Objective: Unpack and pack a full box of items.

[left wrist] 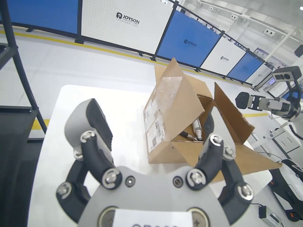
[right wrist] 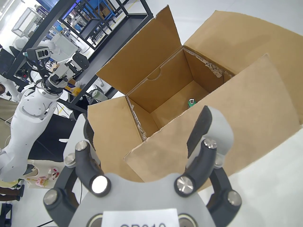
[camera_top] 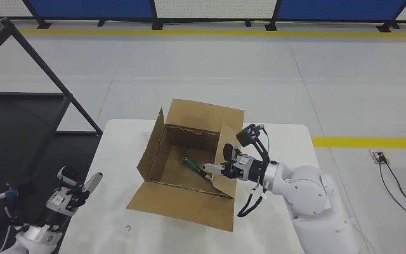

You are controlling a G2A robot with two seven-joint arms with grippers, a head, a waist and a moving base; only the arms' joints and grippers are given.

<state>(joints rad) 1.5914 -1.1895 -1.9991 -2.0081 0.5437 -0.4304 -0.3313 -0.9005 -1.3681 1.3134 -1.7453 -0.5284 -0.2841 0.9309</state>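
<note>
An open cardboard box stands mid-table with its side flaps standing up. On its floor lies a green-handled item, whose green end points to the back left. My right gripper is open at the box's right flap, both fingers in plain view. My left gripper is open and empty, low near the table's front-left corner, well away from the box. Inside the box, a pale tube shows next to a dark item.
The white table has bare surface left of and in front of the box. A small ring-like object lies near the front edge. A black metal frame stands off the table's left side.
</note>
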